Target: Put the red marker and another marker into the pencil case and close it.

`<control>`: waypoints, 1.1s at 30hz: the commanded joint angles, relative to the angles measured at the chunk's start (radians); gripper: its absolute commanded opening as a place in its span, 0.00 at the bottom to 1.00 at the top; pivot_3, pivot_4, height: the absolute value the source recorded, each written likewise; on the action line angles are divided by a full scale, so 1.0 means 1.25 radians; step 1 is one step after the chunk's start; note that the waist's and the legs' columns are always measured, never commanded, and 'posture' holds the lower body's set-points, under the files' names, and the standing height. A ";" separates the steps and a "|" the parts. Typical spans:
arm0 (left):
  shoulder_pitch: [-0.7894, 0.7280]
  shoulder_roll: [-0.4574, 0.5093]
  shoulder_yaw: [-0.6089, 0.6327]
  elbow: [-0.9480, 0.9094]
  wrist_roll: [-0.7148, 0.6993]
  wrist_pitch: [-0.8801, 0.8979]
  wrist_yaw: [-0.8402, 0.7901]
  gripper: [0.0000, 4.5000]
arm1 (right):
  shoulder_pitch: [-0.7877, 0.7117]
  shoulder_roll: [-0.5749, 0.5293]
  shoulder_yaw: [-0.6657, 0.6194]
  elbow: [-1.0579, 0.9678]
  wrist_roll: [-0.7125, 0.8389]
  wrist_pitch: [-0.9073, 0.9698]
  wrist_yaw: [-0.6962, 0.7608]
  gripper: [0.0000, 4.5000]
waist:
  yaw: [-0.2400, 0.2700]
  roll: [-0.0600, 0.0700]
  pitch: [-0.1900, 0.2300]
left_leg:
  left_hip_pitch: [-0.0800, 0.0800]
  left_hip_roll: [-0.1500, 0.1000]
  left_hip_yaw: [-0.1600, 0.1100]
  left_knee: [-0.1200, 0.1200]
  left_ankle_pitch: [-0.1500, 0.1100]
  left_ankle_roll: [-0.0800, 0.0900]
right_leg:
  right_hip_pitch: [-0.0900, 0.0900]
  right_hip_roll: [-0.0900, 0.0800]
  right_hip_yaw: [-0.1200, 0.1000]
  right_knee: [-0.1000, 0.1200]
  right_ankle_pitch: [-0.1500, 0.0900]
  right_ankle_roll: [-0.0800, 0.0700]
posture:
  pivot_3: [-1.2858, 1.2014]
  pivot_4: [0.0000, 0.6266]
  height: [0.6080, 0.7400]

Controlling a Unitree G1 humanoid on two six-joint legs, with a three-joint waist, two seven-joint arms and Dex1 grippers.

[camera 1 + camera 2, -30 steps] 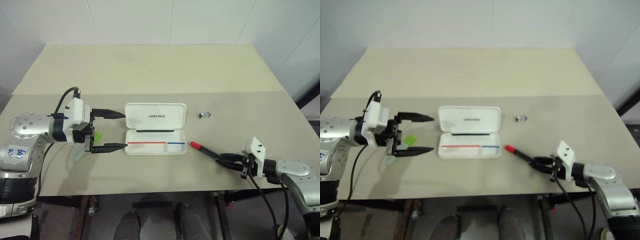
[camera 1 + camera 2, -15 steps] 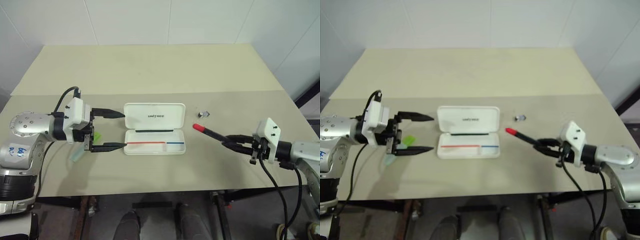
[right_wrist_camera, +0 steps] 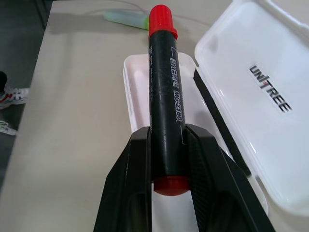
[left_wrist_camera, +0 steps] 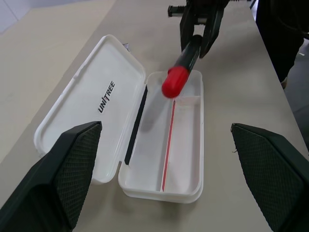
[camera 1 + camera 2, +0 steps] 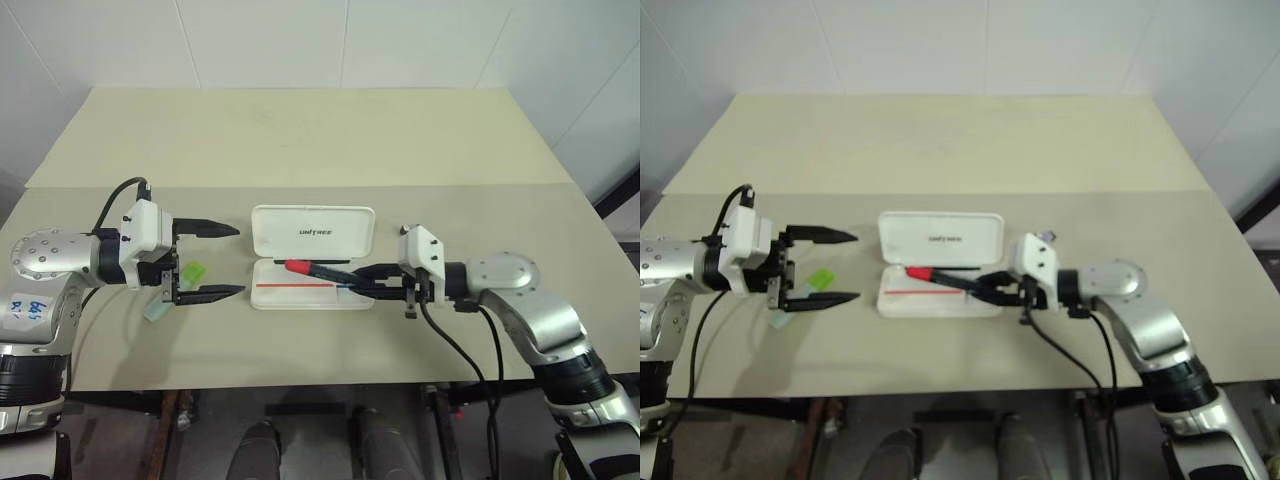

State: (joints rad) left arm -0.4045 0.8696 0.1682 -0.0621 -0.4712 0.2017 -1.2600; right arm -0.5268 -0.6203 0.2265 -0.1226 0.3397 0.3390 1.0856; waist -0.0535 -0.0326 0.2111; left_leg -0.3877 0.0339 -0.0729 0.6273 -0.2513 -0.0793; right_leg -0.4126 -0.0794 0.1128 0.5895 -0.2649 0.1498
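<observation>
Right end effector clamped on the red marker; marker's long axis runs straight out from its fingers, red cap leading, over the open pencil case tray. Left end effector spread wide, empty; green marker lies on the desk behind its fingertips.

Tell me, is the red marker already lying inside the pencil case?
No, the right hand holds the red marker in the air above the open pencil case.
</observation>
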 commanded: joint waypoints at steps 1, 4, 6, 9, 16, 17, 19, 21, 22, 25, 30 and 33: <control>0.012 -0.008 0.009 -0.024 -0.003 -0.013 0.016 1.00 | -0.044 0.031 0.024 0.080 -0.043 -0.068 0.025 0.14 | -0.001 0.000 0.000 | 0.000 0.000 0.000 0.000 0.000 0.000 | 0.000 0.000 0.000 0.000 0.000 0.001 | 0.52 0.24 1.00; 0.017 -0.019 0.004 -0.038 -0.003 -0.011 0.030 1.00 | -0.093 0.063 0.055 0.169 -0.089 -0.130 0.047 0.14 | -0.004 0.000 0.000 | 0.000 0.000 0.000 -0.001 0.000 0.000 | 0.000 0.000 0.000 0.001 0.002 0.003 | 0.52 0.24 1.00; 0.016 -0.024 0.002 -0.044 -0.003 -0.008 0.037 1.00 | -0.121 0.080 0.069 0.223 -0.120 -0.176 0.058 0.14 | -0.005 0.000 0.000 | 0.000 0.000 0.000 -0.001 0.000 0.000 | -0.001 0.000 0.000 0.002 0.002 0.004 | 0.52 0.24 1.00; 0.017 -0.029 -0.002 -0.046 -0.001 -0.010 0.045 1.00 | -0.161 0.111 0.085 0.299 -0.157 -0.224 0.065 0.14 | -0.005 0.000 0.000 | 0.000 0.000 0.000 -0.001 0.000 0.000 | -0.001 0.000 0.000 0.002 0.003 0.005 | 0.52 0.24 1.00; 0.023 -0.042 -0.008 -0.063 -0.001 -0.008 0.067 1.00 | -0.222 0.166 0.087 0.415 -0.205 -0.302 0.063 0.14 | -0.006 0.000 0.000 | 0.001 0.000 0.000 -0.001 0.000 0.000 | -0.001 0.000 0.000 0.002 0.006 0.011 | 0.52 0.24 1.00; 0.024 -0.042 -0.009 -0.065 -0.001 -0.008 0.068 1.00 | -0.228 0.173 0.086 0.423 -0.208 -0.307 0.065 0.14 | -0.006 0.000 0.000 | 0.001 0.000 0.000 -0.001 0.000 0.000 | -0.001 0.000 0.000 0.002 0.006 0.011 | 0.52 0.24 1.00; 0.022 -0.043 -0.010 -0.064 -0.001 -0.009 0.071 1.00 | -0.232 0.180 0.083 0.432 -0.213 -0.314 0.065 0.14 | -0.007 0.000 0.000 | 0.001 0.000 0.000 -0.001 0.000 0.000 | -0.001 0.000 0.000 0.002 0.006 0.011 | 0.52 0.24 1.00; 0.019 -0.046 -0.011 -0.062 -0.001 -0.010 0.074 1.00 | -0.236 0.188 0.082 0.447 -0.222 -0.334 0.059 0.14 | -0.007 0.000 0.000 | 0.001 0.000 0.000 -0.002 0.000 0.000 | -0.001 0.000 -0.001 0.002 0.006 0.011 | 0.52 0.24 1.00; 0.017 -0.048 -0.012 -0.062 0.000 -0.010 0.076 1.00 | -0.237 0.192 0.082 0.455 -0.226 -0.348 0.056 0.14 | -0.007 0.000 0.000 | 0.001 0.000 0.000 -0.002 0.000 0.000 | -0.001 0.000 -0.001 0.002 0.006 0.011 | 0.52 0.24 1.00; 0.013 -0.052 -0.017 -0.062 0.001 -0.011 0.077 1.00 | -0.243 0.202 0.072 0.476 -0.233 -0.375 0.041 0.14 | -0.007 0.000 0.000 | 0.001 0.000 0.000 -0.003 0.000 0.000 | -0.001 0.000 -0.001 0.002 0.006 0.011 | 0.52 0.24 1.00; -0.001 -0.057 -0.029 -0.053 0.003 -0.014 0.072 1.00 | -0.248 0.201 0.044 0.421 -0.191 -0.346 0.060 0.14 | -0.007 0.000 0.000 | 0.001 0.000 0.000 -0.003 0.000 0.000 | -0.001 0.000 -0.001 0.002 0.006 0.011 | 0.52 0.24 1.00; -0.005 -0.059 -0.032 -0.045 0.005 -0.018 0.068 1.00 | -0.241 0.189 0.042 0.386 -0.186 -0.327 0.077 0.14 | -0.007 0.000 0.000 | 0.001 0.000 0.000 -0.003 0.000 0.000 | -0.001 0.000 -0.001 0.002 0.006 0.011 | 0.52 0.24 1.00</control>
State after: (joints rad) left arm -0.3951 0.7982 0.1251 -0.1072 -0.4653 0.1967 -1.1728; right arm -0.8124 -0.3759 0.3024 0.4110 0.0820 -0.0784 1.1683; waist -0.0619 -0.0320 0.2114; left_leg -0.3864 0.0340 -0.0730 0.6232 -0.2514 -0.0793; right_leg -0.4142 -0.0793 0.1120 0.5920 -0.2573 0.1638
